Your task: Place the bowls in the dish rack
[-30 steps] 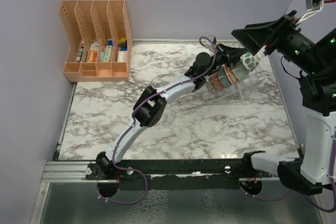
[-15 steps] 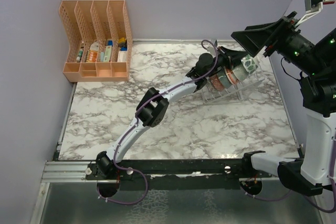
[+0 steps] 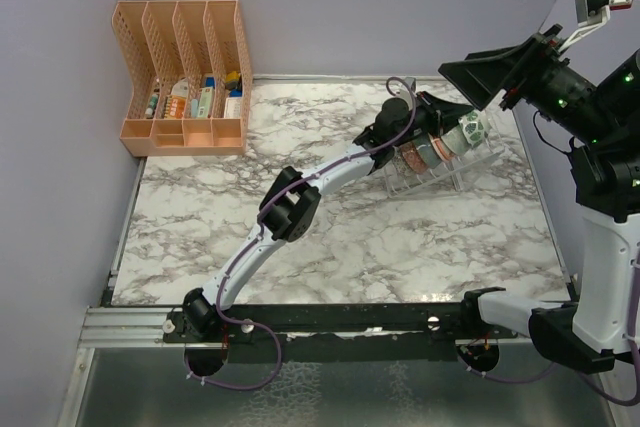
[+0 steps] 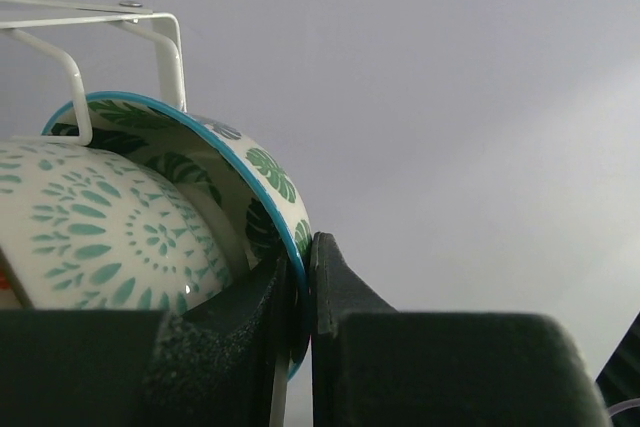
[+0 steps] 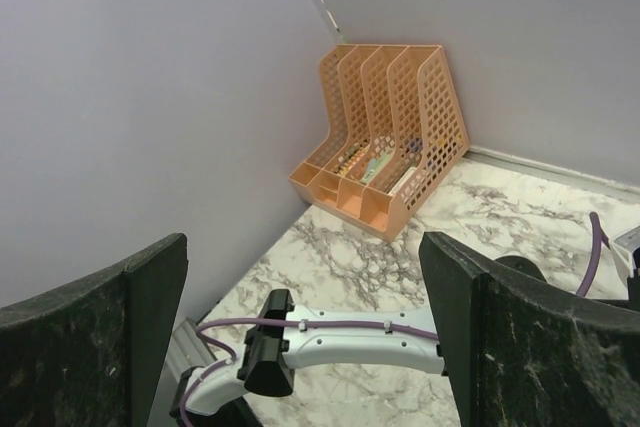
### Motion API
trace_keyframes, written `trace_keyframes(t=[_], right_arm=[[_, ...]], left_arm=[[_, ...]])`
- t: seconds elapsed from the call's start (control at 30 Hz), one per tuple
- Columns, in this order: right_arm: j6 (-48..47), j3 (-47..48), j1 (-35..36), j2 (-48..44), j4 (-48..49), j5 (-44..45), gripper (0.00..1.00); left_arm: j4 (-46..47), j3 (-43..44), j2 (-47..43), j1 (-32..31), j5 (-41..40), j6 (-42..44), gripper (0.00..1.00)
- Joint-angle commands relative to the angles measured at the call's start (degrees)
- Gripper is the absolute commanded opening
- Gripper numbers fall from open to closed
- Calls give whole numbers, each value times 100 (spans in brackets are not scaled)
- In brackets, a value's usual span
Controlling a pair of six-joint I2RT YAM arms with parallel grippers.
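At the tabletop's far left corner the orange file organiser holds packets whose labels are too small to read. Reaching to the clear dish rack near the far right corner, the left pincer is clamped on the blue rim of the leaf-print bowl. That bowl has dropped slightly lower within the last second and now nests against a pale patterned bowl at the row's right end, so release looks like the next step. Over the right edge the right pincer hangs wide apart, empty.
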Motion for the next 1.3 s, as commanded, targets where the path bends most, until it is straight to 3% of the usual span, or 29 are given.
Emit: trace_keyframes(t=[0.0,0.23,0.43,0.5,0.8,1.27], right_arm=[[-36,-117,-39,-87,14,69,100],[-26,-125,-39,-102,21,57,100],[-17,-139,-39,-117,20,38,100],[-9,-145,-42,-117,20,31,100],[77,-257,-41,-143,103,-38,100],[88,-365,-40,-187,141,-20,100]], left_arm=[[-407,192,-351,50,279,287,13],[-717,331,-450,94,335,592,29],[-1195,345,-663,141,360,936,30],[-1387,360,-730,166,391,1068,36],[-2302,532,-892,287,609,1672,36],[-2657,484,-1094,416,779,2116,40]])
